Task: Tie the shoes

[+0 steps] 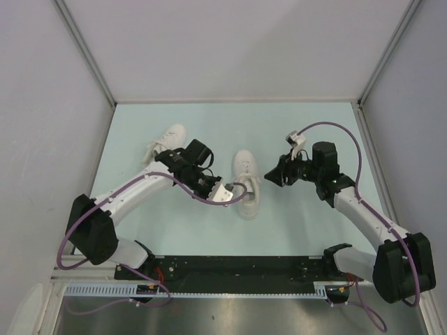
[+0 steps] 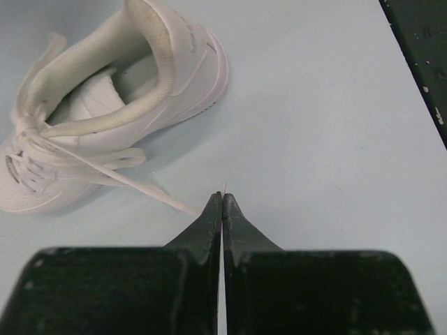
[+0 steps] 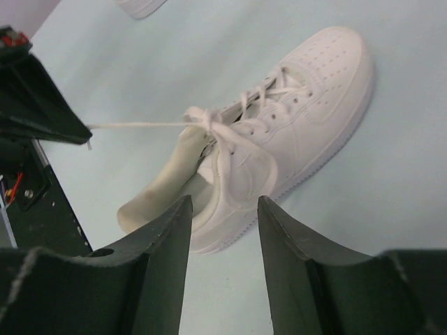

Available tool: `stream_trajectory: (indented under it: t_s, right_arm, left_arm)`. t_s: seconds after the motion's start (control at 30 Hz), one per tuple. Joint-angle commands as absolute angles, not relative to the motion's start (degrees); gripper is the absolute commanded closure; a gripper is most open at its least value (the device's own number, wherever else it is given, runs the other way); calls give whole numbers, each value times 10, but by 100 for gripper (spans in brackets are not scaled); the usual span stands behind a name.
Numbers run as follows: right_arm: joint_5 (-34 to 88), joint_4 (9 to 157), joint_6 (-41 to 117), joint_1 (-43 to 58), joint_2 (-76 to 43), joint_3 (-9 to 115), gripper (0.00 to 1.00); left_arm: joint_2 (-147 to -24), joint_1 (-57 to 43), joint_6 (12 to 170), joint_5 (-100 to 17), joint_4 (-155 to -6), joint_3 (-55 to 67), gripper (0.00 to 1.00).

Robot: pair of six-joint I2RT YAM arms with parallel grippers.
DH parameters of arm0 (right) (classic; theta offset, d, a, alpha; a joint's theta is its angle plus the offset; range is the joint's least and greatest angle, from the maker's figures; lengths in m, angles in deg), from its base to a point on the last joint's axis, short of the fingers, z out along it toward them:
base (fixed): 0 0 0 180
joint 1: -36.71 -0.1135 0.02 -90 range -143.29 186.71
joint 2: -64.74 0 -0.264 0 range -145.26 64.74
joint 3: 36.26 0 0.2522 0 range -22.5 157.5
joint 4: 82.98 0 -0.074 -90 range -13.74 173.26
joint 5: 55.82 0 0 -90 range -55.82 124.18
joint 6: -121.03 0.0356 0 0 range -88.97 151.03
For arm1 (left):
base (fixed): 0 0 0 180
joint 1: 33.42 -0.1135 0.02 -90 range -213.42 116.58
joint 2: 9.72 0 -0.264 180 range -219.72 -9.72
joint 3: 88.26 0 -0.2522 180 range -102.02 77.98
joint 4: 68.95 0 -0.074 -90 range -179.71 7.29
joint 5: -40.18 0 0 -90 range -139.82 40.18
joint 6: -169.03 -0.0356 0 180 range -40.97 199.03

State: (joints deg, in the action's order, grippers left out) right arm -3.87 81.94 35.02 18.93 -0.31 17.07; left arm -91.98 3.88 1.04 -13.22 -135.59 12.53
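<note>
Two white sneakers lie on the pale blue table. The middle shoe (image 1: 246,183) lies between my grippers; it also shows in the left wrist view (image 2: 105,105) and the right wrist view (image 3: 300,118). My left gripper (image 1: 237,189) (image 2: 222,199) is shut on the end of one thin white lace (image 3: 140,125), which runs taut from the shoe's lacing to its tip. My right gripper (image 1: 270,174) (image 3: 222,209) is open and empty, just to the right of the shoe, level with its laces. The second shoe (image 1: 164,143) lies at the far left, partly hidden by my left arm.
Grey walls enclose the table on three sides. The black base rail (image 1: 237,269) runs along the near edge. The toe of the second shoe (image 3: 140,5) shows at the top of the right wrist view.
</note>
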Motion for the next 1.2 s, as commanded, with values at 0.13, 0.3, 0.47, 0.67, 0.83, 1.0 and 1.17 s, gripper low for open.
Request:
stream_trajectory:
  t_s: [0.13, 0.3, 0.47, 0.67, 0.83, 1.0, 1.17]
  right_arm:
    - [-112, 845, 367, 232, -128, 261, 47]
    - [-148, 841, 348, 229, -180, 273, 50]
    - [-170, 838, 353, 226, -216, 277, 52]
    - [-173, 849, 369, 208, -251, 279, 53]
    - [-180, 872, 401, 203, -290, 281, 55]
    - [-193, 874, 424, 209, -309, 286, 60]
    - [-212, 864, 442, 222, -317, 286, 66]
  left_arm:
    - [-884, 35, -74, -119, -1372, 171, 100]
    - [-886, 34, -91, -130, -1370, 184, 100]
    - [-891, 34, -92, -126, -1363, 184, 100]
    - [-898, 34, -94, -122, -1359, 180, 100]
    - [-900, 34, -96, -123, -1358, 180, 100]
    - [-898, 34, -96, -119, -1354, 184, 100]
    - [-900, 33, -100, -118, -1348, 185, 100]
